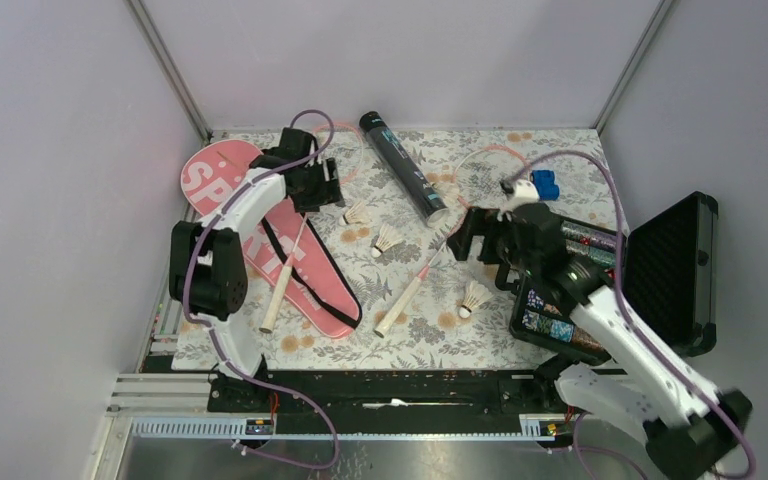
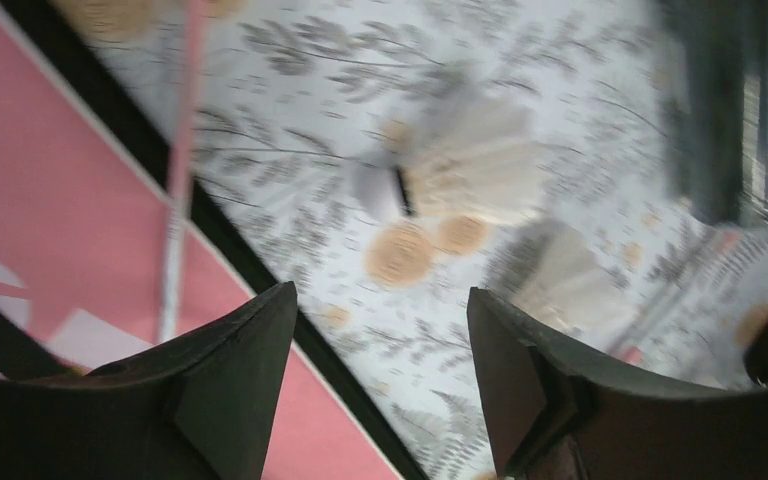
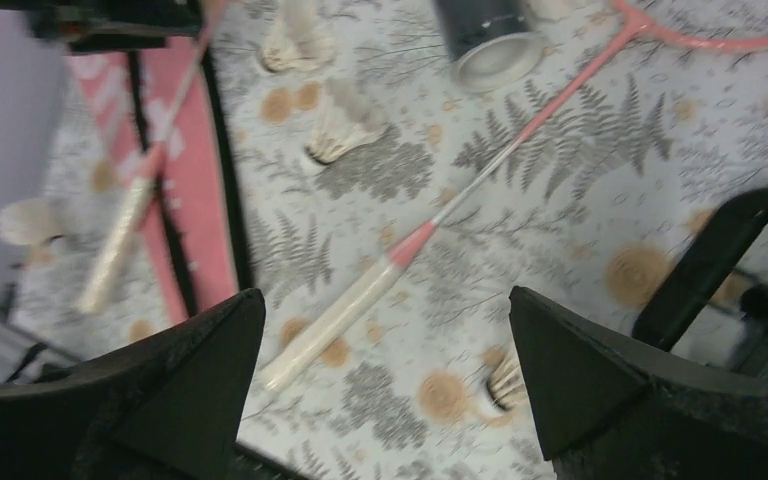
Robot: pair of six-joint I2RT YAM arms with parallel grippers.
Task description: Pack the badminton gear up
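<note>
The long pink bag (image 1: 295,255) lies flat at the left, with one pink racket on it, cream handle (image 1: 276,295) toward me. The second racket's handle (image 3: 335,320) lies mid-table, below and ahead of my right gripper (image 3: 385,300), which is open and empty. A shuttlecock (image 3: 505,385) lies by its right finger. My left gripper (image 2: 380,300) is open and empty over the bag's black edge (image 2: 230,240), just short of a blurred shuttlecock (image 2: 470,160), with another (image 2: 570,280) to the right. The black tube (image 1: 405,165) lies on its side at the back.
An open black case (image 1: 660,270) of patterned rolls stands at the right edge, close under the right arm. A small blue toy (image 1: 545,185) sits behind it. Grey walls enclose the floral cloth (image 1: 400,330) on three sides.
</note>
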